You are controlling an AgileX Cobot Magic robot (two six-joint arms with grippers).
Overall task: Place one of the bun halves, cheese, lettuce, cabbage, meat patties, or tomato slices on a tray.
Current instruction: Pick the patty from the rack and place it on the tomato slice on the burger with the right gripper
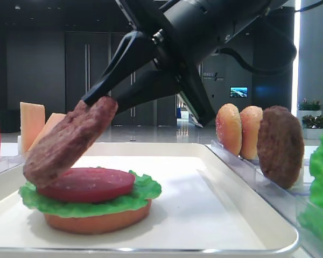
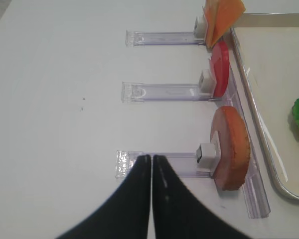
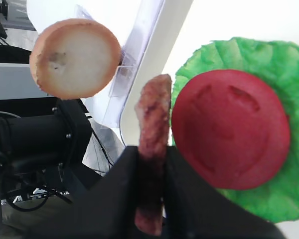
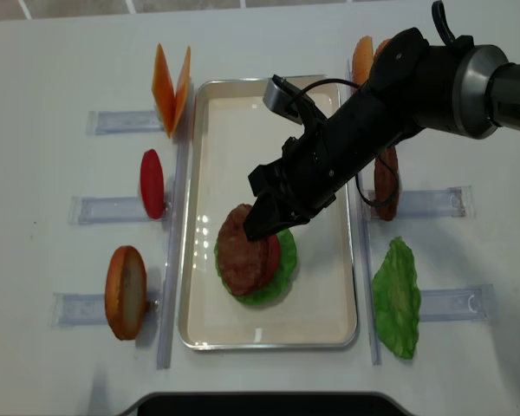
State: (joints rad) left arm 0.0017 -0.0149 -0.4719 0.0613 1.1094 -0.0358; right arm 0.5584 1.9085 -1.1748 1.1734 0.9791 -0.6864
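Note:
My right gripper (image 4: 258,227) is shut on a dark-brown meat patty (image 1: 70,142), gripping its upper edge. The patty (image 3: 153,114) hangs tilted, its low edge just over the left side of a red tomato slice (image 1: 89,184). That slice lies on a lettuce leaf (image 1: 145,191) atop a flat bun base (image 1: 97,223), stacked on the white tray (image 4: 225,113). My left gripper (image 2: 152,158) is shut and empty, hovering over the bare table at the end of a clear rack (image 2: 159,164), left of the tray.
Clear racks flank the tray. On the left stand cheese slices (image 4: 172,87), a tomato slice (image 4: 152,184) and a bun half (image 4: 126,292). On the right stand bun halves (image 1: 230,129), a second patty (image 4: 386,182) and a lettuce leaf (image 4: 397,299).

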